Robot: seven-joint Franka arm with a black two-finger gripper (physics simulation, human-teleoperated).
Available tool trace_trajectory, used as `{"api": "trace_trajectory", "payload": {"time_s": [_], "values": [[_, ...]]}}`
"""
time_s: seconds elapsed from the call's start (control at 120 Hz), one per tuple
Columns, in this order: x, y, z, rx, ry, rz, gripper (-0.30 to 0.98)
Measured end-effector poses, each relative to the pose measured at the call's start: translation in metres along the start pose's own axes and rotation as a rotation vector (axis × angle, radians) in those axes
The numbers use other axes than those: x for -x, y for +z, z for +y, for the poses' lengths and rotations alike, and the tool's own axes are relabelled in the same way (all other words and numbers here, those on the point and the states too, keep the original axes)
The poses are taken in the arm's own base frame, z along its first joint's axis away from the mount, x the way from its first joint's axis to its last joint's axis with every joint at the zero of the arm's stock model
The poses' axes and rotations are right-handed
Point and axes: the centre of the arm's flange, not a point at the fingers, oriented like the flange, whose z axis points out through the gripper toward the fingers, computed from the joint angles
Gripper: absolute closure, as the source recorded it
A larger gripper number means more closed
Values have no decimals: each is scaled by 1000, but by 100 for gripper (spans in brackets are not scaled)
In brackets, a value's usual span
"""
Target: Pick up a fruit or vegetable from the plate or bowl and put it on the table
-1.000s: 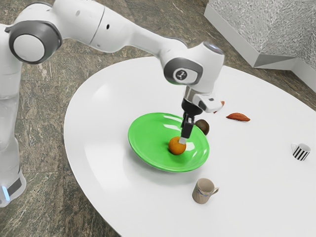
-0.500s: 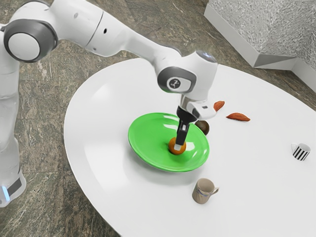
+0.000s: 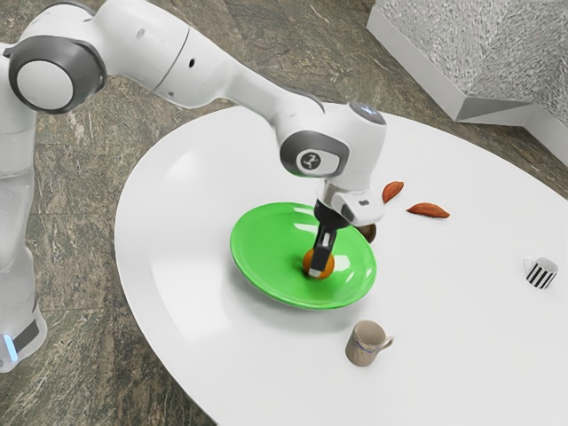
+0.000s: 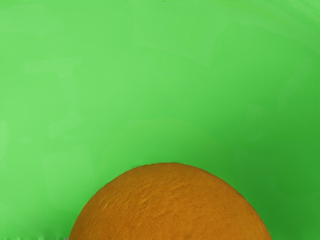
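One broad round table [image 3: 177, 204] carries the whole job and brings the widest risk: its smooth top could let an orange roll off course if it were released high or with sideways motion. Next in size comes the green plate [image 3: 266, 240]; pressing too deep might tip or skid it, and a low exit could snag its rim. The mug [image 3: 359, 346] stands near that rim, so a careless set-down on its side might knock it. The dark round item [image 3: 369, 234] beside the plate could be nudged by a low sweep. Down at the small end, the orange [image 3: 329, 266] may squirt out and roll if gripped off its middle, its skin being curved.

It sits on the plate, right at the lower end of the pincer [image 3: 317, 268], which partly covers it in the exterior view; in the wrist view it bulges close beneath. How far open the pincer is, and whether it has hold of the orange, I cannot tell.
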Motion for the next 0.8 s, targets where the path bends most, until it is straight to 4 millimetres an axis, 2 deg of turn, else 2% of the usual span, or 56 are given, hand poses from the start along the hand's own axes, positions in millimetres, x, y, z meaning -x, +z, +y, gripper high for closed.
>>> {"api": "trace_trajectory", "payload": {"time_s": [0.075,0.15,0.2,0.258,0.308,0.333,0.367,0.392,0.417,0.45,0.475,0.517,0.608,0.8], "values": [[1,-1,-3,-5,-4,2,37],[1,-1,-6,-11,-7,4,40],[-1,-10,-6,-20,-6,19,43],[-26,-68,7,-55,28,115,45],[-48,-98,28,-66,72,163,43],[-70,-109,40,-68,101,187,43],[-121,-121,62,-67,153,236,42],[-147,-119,77,-61,183,250,43],[-163,-111,86,-53,200,248,43],[-174,-102,92,-43,212,236,44],[-178,-97,95,-37,218,226,36],[-181,-93,98,-26,226,206,26],[-180,-86,100,-8,238,167,14],[-173,-80,83,11,223,118,4]]}}
